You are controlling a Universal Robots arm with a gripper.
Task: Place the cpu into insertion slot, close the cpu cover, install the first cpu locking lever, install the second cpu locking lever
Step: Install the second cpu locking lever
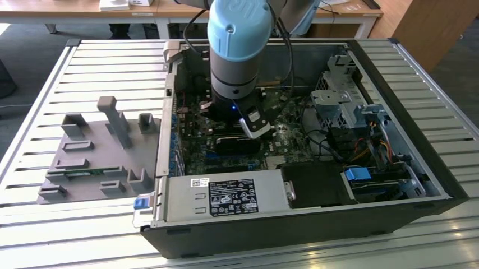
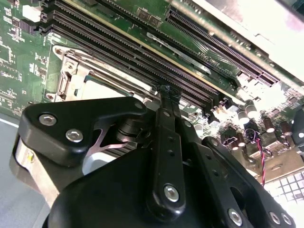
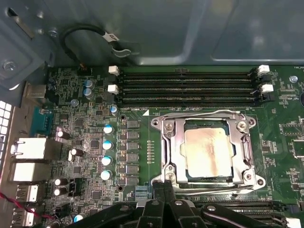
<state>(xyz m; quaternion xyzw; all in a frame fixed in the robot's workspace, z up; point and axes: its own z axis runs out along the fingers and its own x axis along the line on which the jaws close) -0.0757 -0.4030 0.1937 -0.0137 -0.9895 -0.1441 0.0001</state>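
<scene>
One chip: the cpu (image 3: pixel 208 153), a small flat square with a dull grey-tan metallic top, lies flat in its socket on the green motherboard (image 3: pixel 142 95), edges square with the socket frame.
Cover: the cpu cover (image 3: pixel 172 154), a thin silver metal plate with a large square window, lies down around the chip, which shows through the window.
Lever: a thin silver wire lever (image 3: pixel 199 114) runs along the cover's edge nearest the memory slots.
Gripper: the black gripper (image 3: pixel 163 186) has its fingertips pressed together, with nothing visible between them, at a socket corner, beside the second bank of memory slots.
Neighbours: four long black memory slots (image 3: pixel 187 88) run parallel to one socket edge; silver-topped capacitors (image 3: pixel 108 145) stand in a column beside the socket.
Surroundings: in the exterior view, the grey-and-blue arm (image 1: pixel 238 50) reaches down into the open black computer case (image 1: pixel 419 168); a grey fixture plate (image 1: pixel 93 159) sits right beside the case on the slatted table (image 1: pixel 45 224).
</scene>
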